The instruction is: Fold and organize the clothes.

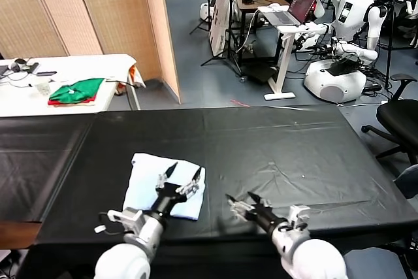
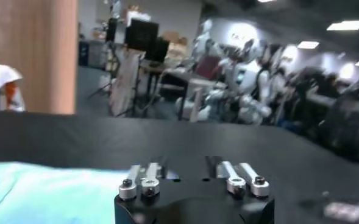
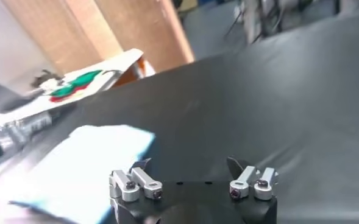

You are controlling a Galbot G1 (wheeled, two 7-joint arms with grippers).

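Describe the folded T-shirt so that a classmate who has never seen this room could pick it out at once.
Find the long table under a black cover in front of the robot. Near its front edge, toward the robot's left, lies the folded T-shirt, with the left gripper open over it. It is pale blue, unlike the green and red clothes on the white table behind.

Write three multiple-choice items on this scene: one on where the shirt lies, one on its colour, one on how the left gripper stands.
1. The T-shirt lies: A) on the black table, before the left gripper; B) on the white side table; C) on the floor.
2. Its colour: A) red; B) pale blue; C) green.
3. The left gripper's jaws: A) clamped on the shirt; B) spread over the folded shirt; C) out of sight.

Answers: 1 A, it rests folded on the black cloth. 2 B, both wrist views agree. 3 B, the head view shows the tips apart.
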